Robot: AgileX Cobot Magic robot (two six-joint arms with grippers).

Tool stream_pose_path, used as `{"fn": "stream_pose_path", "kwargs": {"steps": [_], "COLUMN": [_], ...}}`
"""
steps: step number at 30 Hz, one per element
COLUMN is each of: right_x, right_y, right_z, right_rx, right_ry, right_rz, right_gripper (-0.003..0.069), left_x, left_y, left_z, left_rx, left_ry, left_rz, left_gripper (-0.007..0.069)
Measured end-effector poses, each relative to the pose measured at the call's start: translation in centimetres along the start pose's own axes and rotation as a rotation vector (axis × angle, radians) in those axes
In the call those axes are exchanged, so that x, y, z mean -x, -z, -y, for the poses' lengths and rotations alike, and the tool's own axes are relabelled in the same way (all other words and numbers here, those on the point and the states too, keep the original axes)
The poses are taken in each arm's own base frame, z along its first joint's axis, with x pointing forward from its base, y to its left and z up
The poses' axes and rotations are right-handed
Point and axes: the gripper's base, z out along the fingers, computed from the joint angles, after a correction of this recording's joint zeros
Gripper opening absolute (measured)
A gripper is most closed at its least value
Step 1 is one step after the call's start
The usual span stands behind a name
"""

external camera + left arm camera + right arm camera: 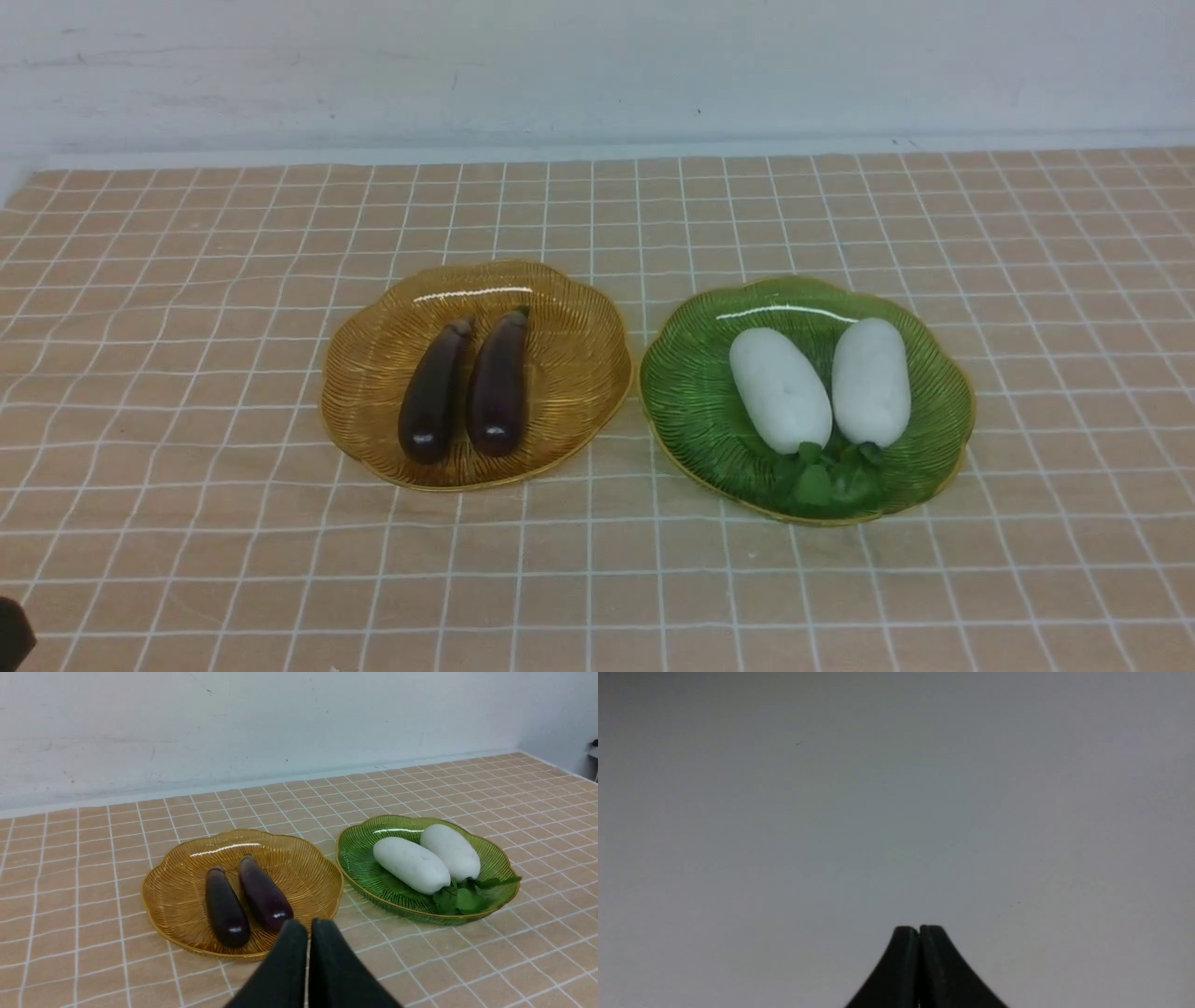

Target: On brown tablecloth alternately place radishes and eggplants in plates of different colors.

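The left hand [308, 926] is closed on nothing, held high and well back from the amber plate [177, 891]; the right hand [919, 930] is closed and empty too, facing only a blank grey surface. On the cloth [187, 560] over the worktop, both eggplants [467, 387] lie side by side in the amber plate, and both radishes [822, 383] lie in the green plate [691, 392] beside it. The sorting looks finished, so the best move is probably to keep both hands clear of the plates.

A staged test tabletop: gridded brown tablecloth [597, 579] against a bare, scuffed white wall [597, 65].
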Motion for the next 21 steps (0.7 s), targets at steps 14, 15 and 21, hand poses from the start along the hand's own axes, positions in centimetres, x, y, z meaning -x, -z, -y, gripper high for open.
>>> {"fn": "stream_pose_path", "kwargs": {"steps": [14,15,21], "right_x": [0.0,0.0,-0.1], "right_y": [0.0,0.0,0.0], "right_z": [0.0,0.0,0.0], "right_rx": [0.000,0.000,0.000], "right_ry": [0.000,0.000,0.002], "right_rz": [-0.002,-0.002,-0.004], "right_gripper": [-0.0015,-0.0015,-0.0015], "left_x": [-2.2,-3.2,-9.1], "left_y": [-1.5,-1.8,-3.6], "left_z": [-2.0,-2.6,-4.7], "left_rx": [0.154,0.199,0.342], "left_ry": [-0.149,-0.165,-0.130], "left_rz": [0.008,0.002,-0.021], "left_gripper": [-0.0003,-0.0003,-0.0003]}}
